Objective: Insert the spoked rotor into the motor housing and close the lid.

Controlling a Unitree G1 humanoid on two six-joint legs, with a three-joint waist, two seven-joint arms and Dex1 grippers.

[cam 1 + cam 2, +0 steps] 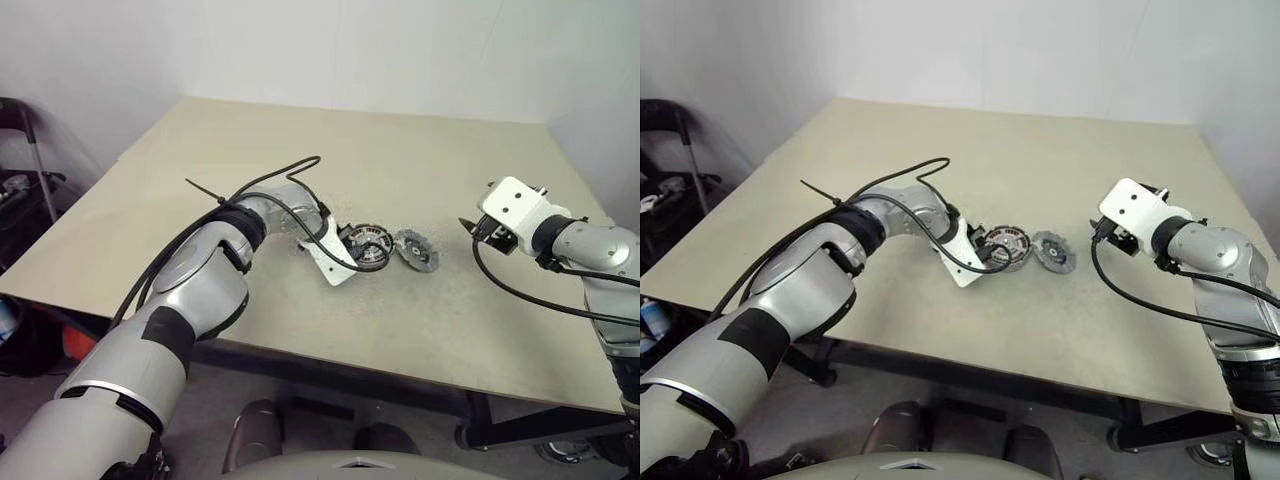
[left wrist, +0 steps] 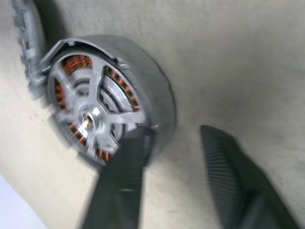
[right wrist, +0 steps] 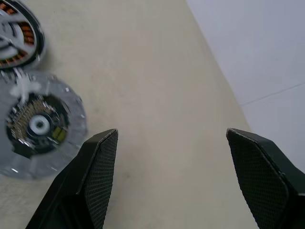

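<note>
The left gripper is hovering at the round metal motor housing with its ring of copper-brown windings, fingers parted and gripping nothing. The dark spoked rotor, silvery at spokes and hub, is sitting inside that housing, so the insertion is judged complete. Just beside it, the grey notched-edge lid is leaning at a tilt against the housing, not yet fitted. Farther right, the right gripper is hanging wide and empty above the surface.
</note>
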